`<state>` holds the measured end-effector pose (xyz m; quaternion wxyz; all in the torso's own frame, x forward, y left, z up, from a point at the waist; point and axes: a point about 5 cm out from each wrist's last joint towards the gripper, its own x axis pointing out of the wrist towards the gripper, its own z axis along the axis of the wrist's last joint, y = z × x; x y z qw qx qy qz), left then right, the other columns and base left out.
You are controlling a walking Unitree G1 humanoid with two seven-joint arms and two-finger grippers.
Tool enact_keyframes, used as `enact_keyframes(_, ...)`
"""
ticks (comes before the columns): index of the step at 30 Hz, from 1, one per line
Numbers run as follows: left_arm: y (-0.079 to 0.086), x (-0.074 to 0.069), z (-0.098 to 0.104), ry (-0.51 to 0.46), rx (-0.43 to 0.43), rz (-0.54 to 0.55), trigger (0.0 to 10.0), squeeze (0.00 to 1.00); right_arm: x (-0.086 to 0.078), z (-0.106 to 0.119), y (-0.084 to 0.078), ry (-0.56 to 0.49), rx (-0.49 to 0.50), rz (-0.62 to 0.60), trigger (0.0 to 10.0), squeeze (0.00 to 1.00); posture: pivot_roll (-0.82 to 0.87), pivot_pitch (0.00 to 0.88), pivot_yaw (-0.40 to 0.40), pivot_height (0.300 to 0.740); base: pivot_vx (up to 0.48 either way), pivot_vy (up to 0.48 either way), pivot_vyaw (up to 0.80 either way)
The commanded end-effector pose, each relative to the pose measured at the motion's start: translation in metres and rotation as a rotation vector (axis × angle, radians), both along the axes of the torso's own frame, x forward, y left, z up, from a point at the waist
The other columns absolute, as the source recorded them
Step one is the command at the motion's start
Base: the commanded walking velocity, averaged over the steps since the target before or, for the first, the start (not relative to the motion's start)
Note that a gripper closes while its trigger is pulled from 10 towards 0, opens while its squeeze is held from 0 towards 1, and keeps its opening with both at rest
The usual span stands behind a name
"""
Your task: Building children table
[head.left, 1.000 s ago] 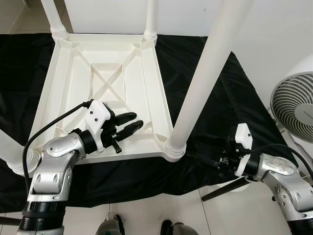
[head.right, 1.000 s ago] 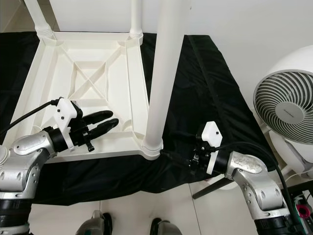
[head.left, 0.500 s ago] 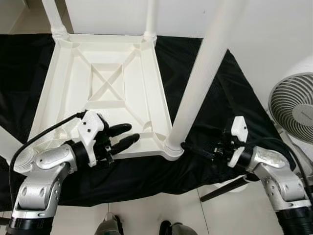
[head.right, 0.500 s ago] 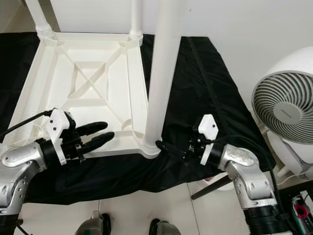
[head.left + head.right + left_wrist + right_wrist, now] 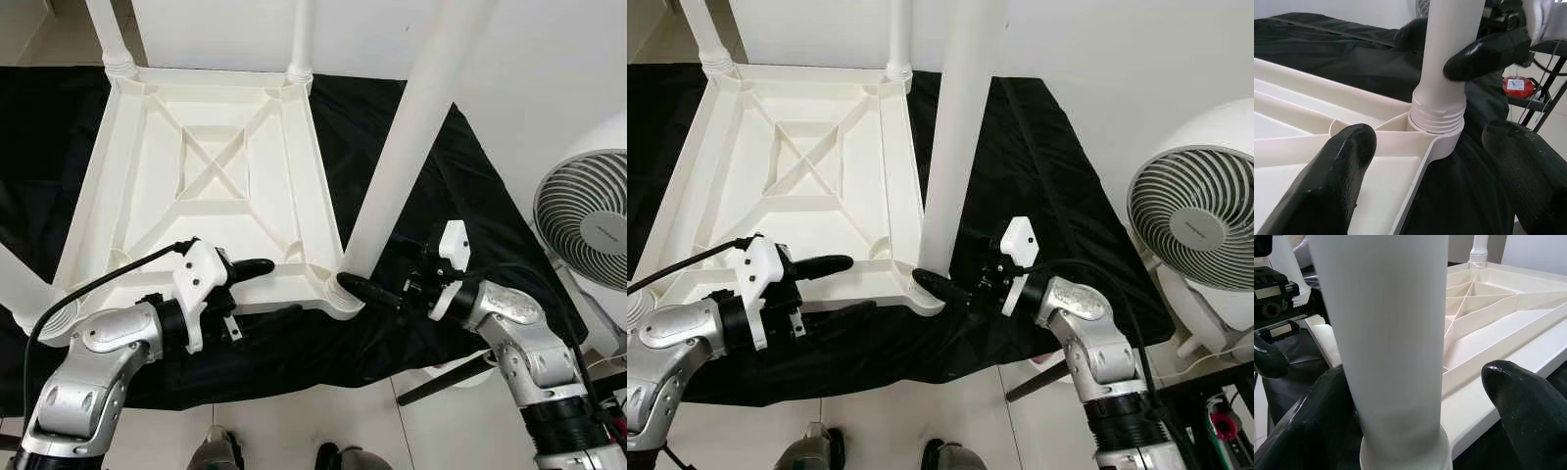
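From the left eye you see the white children's table point(image 5: 211, 176) lying upside down on a black cloth point(image 5: 460, 196) spread over a work table, four legs screwed into its corners. The near-right leg point(image 5: 411, 127) rises between your two arms and hides part of the cloth behind it. A white fan point(image 5: 588, 220) stands off to your right. Your left claw point(image 5: 263, 289) is spread wide across the table's near rim, one finger above it, one over the cloth.

In the right eye, your right claw point(image 5: 939, 284) reaches the leg's base.

The left wrist view shows the leg's threaded collar point(image 5: 1437, 122) seated in the corner socket.

In the right wrist view the open fingers point(image 5: 1528, 406) flank the leg without gripping it.
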<state>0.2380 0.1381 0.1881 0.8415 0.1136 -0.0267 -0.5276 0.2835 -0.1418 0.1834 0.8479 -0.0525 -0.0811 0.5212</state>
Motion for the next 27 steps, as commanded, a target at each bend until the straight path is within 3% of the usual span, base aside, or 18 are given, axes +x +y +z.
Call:
enact_keyframes(1,-0.005,-0.002,0.001,-0.014,0.009,-0.018,10.0,0.0,0.001,-0.003,-0.001,0.005,-0.011,-0.003,9.4,0.0,0.15,0.155,-0.101,0.74,0.0,0.0,0.0)
enact_keyframes(2,-0.008,-0.002,0.0,-0.015,0.011,-0.028,10.0,0.0,0.003,-0.005,0.0,0.009,-0.005,-0.002,5.8,0.0,0.15,0.158,-0.103,0.74,0.0,0.0,0.0)
enact_keyframes(4,-0.011,-0.003,-0.001,-0.016,0.013,-0.036,10.0,0.0,0.004,-0.005,0.0,0.012,-0.001,-0.002,5.8,0.0,0.14,0.159,-0.102,0.74,0.0,0.0,0.0)
enact_keyframes(5,-0.017,-0.002,0.0,-0.026,0.001,-0.053,10.0,0.0,0.007,-0.008,0.004,0.015,0.006,-0.001,0.5,0.0,0.14,0.163,-0.102,0.74,0.0,0.0,0.0)
enact_keyframes(6,-0.019,-0.002,0.001,-0.029,-0.006,-0.06,10.0,0.0,0.01,-0.009,0.005,0.015,0.007,-0.007,0.0,0.0,0.14,0.166,-0.1,0.74,0.0,0.0,0.0)
enact_keyframes(19,-0.03,0.003,0.003,-0.032,-0.042,-0.072,10.0,0.0,0.03,-0.016,-0.001,0.003,-0.005,-0.11,0.0,0.0,0.13,0.165,-0.097,0.74,0.0,0.0,0.0)
enact_keyframes(27,-0.032,0.007,0.003,-0.046,-0.061,-0.034,10.0,0.0,0.027,-0.022,-0.01,0.009,0.073,-0.346,0.0,0.0,0.12,0.171,-0.1,0.74,0.0,0.0,0.0)
